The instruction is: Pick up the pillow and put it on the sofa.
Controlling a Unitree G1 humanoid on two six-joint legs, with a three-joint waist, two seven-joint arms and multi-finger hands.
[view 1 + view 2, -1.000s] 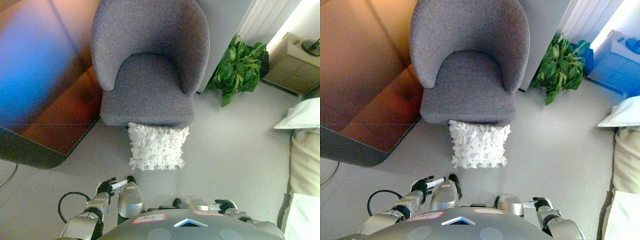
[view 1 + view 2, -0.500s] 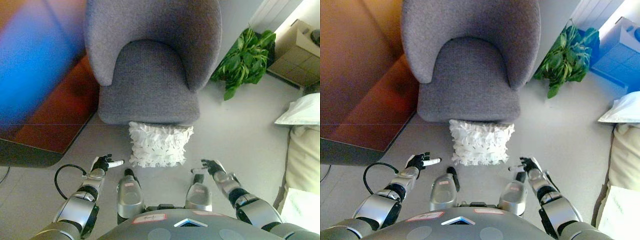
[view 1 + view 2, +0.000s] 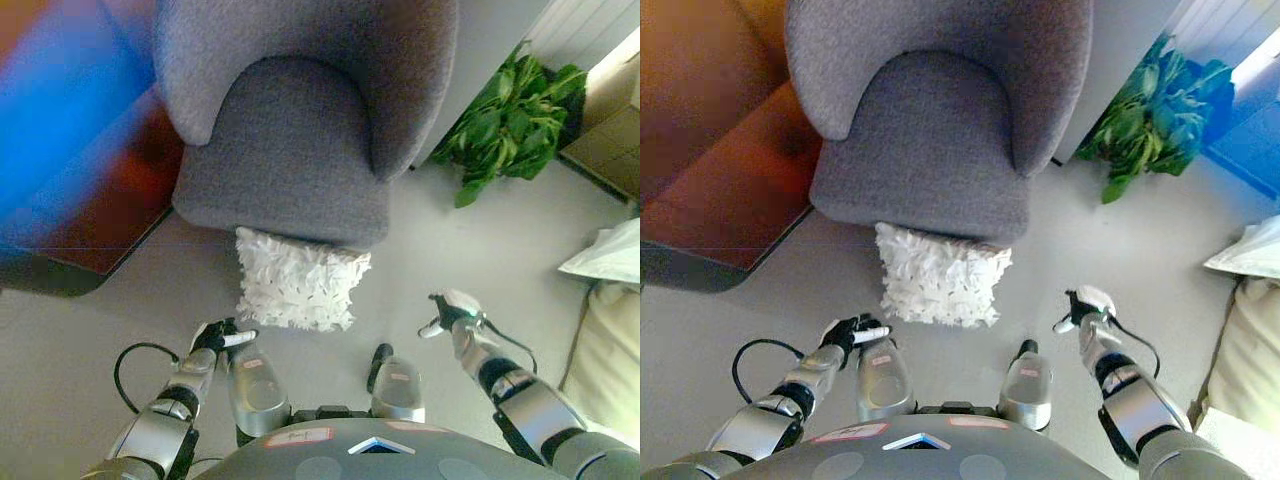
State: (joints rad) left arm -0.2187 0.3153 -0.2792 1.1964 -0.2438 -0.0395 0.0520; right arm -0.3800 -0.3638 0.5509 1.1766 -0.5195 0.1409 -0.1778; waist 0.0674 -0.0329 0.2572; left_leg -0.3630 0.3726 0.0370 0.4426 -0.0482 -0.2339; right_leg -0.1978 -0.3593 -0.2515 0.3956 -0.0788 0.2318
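Both hands have come fwd and spread since the earlier frames: left hand (image 3: 215, 337) now sits near the pillow's lower-left corner, right hand (image 3: 452, 309) has swung out wide to the right, well apart from the pillow. Camera has also shifted; chair and pillow themselves appear unmoved.

Pillow (image 3: 298, 285): white, ruffled, on floor, propped against front edge of sofa (image 3: 290, 150) (grey armchair). Not yet touched.

Left hand: fingers loosely extended toward pillow, holding nothing. Right hand: fingers relaxed, fully open, holding nothing.

Assessment, step in hand = approach and right-hand grasp. Recs:
- Bring right hand inward to pillow's right edge before closing.
- Take a full grip; soft fill will likely sag if pinched at one corner.
- Lift clear of seat edge, then fwd onto seat, so ruffles don't snag.

Plant (image 3: 508, 125) at right: clear of path.
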